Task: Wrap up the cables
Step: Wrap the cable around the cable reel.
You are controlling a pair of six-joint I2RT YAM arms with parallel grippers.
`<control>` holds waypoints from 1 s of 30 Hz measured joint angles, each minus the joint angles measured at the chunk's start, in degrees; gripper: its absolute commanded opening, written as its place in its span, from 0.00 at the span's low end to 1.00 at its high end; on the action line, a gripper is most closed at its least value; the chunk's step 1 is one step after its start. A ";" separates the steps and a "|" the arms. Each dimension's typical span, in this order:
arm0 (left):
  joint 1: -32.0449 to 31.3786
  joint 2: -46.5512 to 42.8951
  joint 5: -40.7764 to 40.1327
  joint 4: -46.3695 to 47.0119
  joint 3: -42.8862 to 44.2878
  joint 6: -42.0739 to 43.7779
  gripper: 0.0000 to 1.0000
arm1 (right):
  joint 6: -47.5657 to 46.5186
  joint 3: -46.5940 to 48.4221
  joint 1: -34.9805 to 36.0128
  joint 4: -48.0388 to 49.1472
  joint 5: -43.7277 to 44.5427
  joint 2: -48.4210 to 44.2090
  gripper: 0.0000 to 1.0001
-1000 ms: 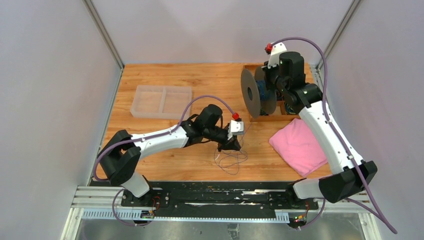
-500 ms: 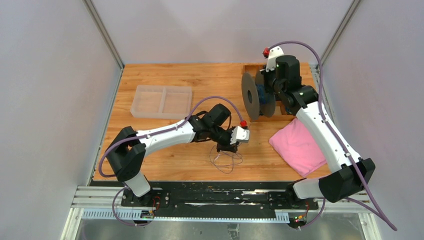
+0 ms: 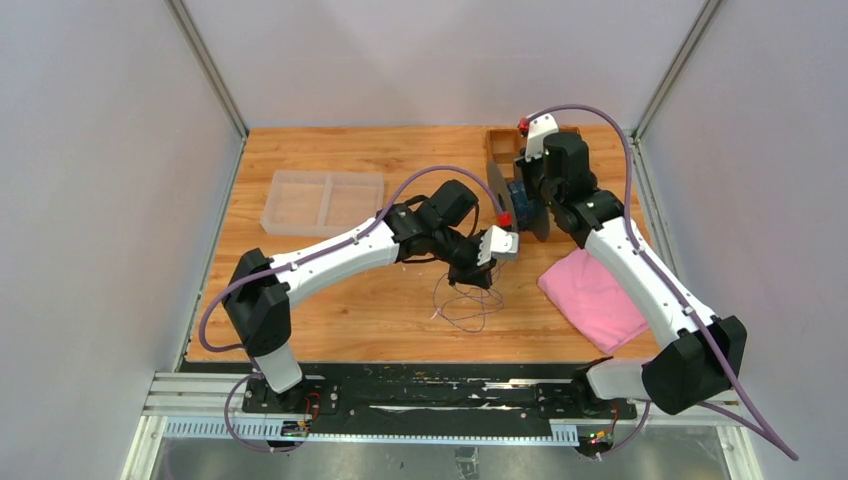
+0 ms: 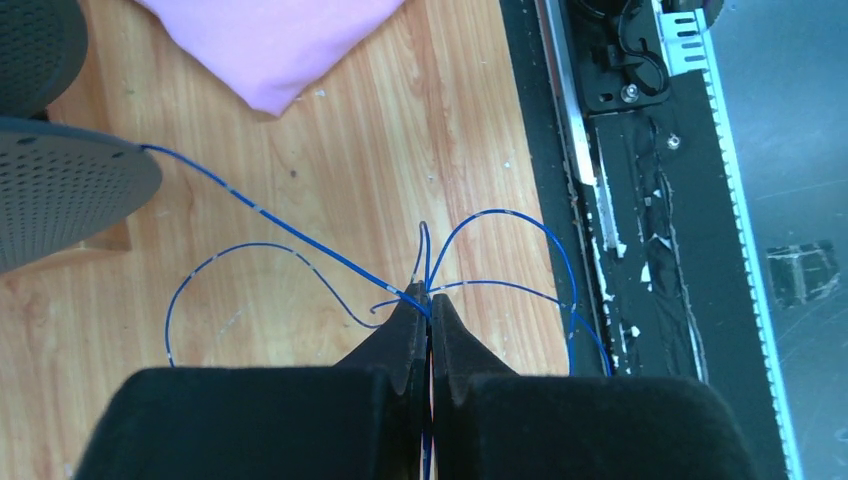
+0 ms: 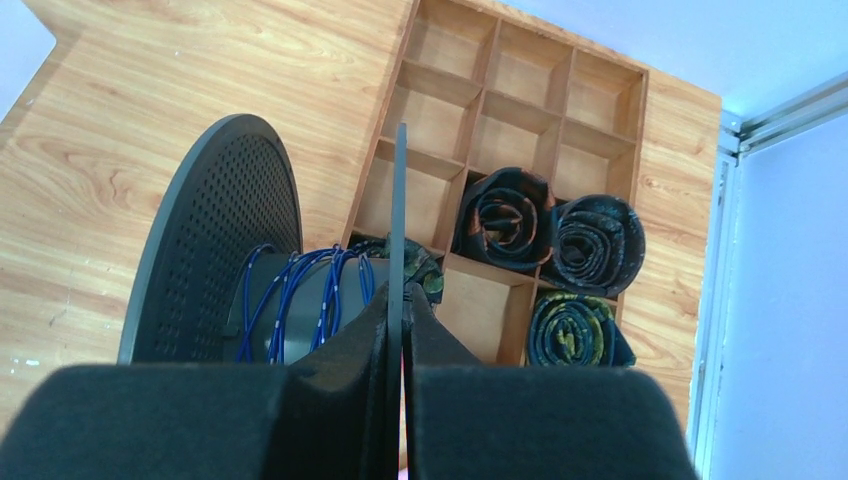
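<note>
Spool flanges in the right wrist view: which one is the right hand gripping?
The flange seen edge-on, pinched by the right hand. The perforated flange stands free on its left, with blue cable wound between them.

The table (image 3: 330, 290) is grained wood; the spool (image 5: 215, 230) matt perforated plastic; the tray (image 3: 325, 176) translucent plastic; the pink cloth (image 3: 595, 295) soft; the cables (image 4: 290, 228) smooth-coated.

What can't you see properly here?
- Left wrist view: where the thin blue cable ends, hidden by the left gripper.
- Same view: the black perforated spool, cut off by the left edge.
- Right wrist view: the spool's lower half, hidden by the right gripper.
- Top view: cable loops too thin to trace.
</note>
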 measured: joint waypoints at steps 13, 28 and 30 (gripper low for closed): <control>2.32 -1.38 -1.14 -5.31 -5.42 -5.90 0.00 | 1.55 -6.08 8.22 1.44 -4.15 -0.26 0.01; 6.21 -9.90 -4.59 -5.11 -13.97 -8.09 0.00 | 6.80 -5.66 12.61 3.89 -5.99 9.84 0.01; 6.80 -9.90 -4.92 -4.48 -14.27 -8.63 0.00 | 6.80 -5.66 12.79 4.20 -5.95 9.99 0.01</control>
